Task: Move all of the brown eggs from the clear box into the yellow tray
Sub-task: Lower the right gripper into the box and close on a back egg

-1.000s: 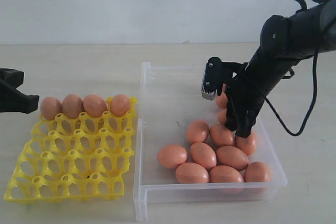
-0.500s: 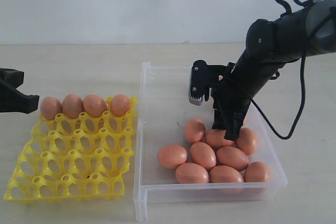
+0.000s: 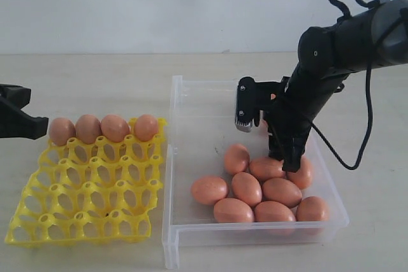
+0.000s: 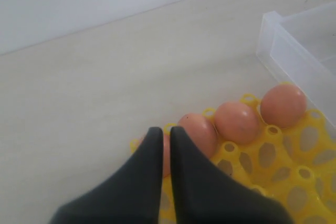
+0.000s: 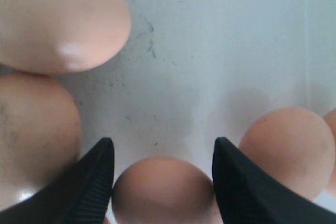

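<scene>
Right wrist view looks down between the jaws of the right gripper (image 5: 163,145), which stand wide apart over the speckled floor of the clear box (image 5: 210,51). One brown egg (image 5: 163,190) sits squarely between the two black fingers (image 5: 86,187). Its shell comes right up to both, though from this angle I can't say whether either pad actually presses on it. Just outside one finger lie two neighbouring eggs (image 5: 31,129), and just outside the other finger lie two more.

Seen from the side, the right gripper (image 3: 287,157) points down into the cluster of brown eggs (image 3: 255,189) inside the clear box (image 3: 175,157). I count nine of them gathered under and around the jaw tips.

The left gripper (image 4: 161,132) has its jaws pressed together on nothing. Its tips hang well above the table, off to the left of the end egg of a row of four eggs (image 4: 236,121) seated along one edge of the yellow tray (image 4: 294,182). The other three run away from the tips toward the box.
</scene>
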